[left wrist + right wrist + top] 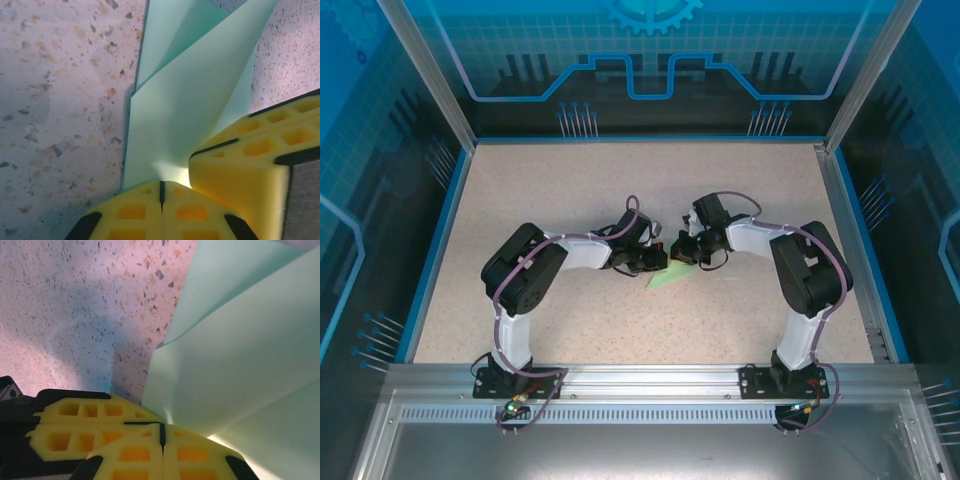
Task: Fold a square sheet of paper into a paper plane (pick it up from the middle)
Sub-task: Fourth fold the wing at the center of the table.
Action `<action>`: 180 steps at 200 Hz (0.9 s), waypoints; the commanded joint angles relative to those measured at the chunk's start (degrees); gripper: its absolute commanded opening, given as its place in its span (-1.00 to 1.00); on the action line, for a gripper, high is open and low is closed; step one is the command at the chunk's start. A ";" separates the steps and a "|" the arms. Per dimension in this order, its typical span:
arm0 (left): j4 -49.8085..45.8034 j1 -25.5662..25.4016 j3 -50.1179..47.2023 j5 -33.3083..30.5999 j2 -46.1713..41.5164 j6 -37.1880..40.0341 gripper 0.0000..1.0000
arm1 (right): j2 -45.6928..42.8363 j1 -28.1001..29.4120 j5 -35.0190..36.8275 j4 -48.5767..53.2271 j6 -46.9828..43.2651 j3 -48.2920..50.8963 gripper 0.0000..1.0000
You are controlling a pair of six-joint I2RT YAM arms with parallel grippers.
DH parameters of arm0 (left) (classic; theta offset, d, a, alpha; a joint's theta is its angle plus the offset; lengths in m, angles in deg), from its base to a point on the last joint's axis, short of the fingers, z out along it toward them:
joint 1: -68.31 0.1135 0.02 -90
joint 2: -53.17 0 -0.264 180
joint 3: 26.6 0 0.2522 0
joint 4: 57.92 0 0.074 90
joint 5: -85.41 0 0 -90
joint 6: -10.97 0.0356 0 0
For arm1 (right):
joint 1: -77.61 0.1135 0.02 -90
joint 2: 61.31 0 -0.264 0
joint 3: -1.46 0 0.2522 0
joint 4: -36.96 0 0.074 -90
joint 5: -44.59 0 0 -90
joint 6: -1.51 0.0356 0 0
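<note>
The pale mint-green paper [672, 277] is folded into a pointed, plane-like shape and sits mid-table between the two arms, its tip pointing to the near left. My left gripper [660, 263] is shut on its near edge; in the left wrist view the folded layers [185, 100] fan upward from the closed yellow fingertips [131, 212]. From the other side my right gripper [687, 252] is shut on the same paper [240, 355], which rises from its closed fingertips [192, 454]. The two grippers touch or nearly touch. Each gripper's fingers hide the pinched part of the paper.
The speckled beige tabletop [570, 190] has a raised blue rim [438, 240] on three sides and an aluminium rail [640, 375] at the near edge. Transparent blue walls and metal posts enclose it. The right gripper's yellow finger [255, 155] crowds the left wrist view.
</note>
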 commanded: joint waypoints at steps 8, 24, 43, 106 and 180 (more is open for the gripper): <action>-5.14 -0.64 0.13 -3.75 2.72 0.36 -1.00 | 2.01 0.71 -0.59 -0.38 -0.56 0.92 -0.98; -5.37 -0.64 0.20 -3.78 2.81 0.16 -1.00 | 2.64 0.52 -0.10 -0.27 -0.64 1.19 -0.98; -5.54 -0.57 -0.06 -3.75 2.78 0.07 -1.00 | 3.03 -0.18 0.88 -0.44 -0.64 1.76 -0.98; -6.37 -0.64 -0.60 -3.93 2.72 0.85 -1.00 | 0.83 -2.16 -0.34 -3.41 -1.07 3.85 -0.99; -7.81 -0.64 -0.33 -4.17 2.71 1.74 -1.00 | 4.16 -3.22 0.00 -3.61 -1.60 2.73 -1.00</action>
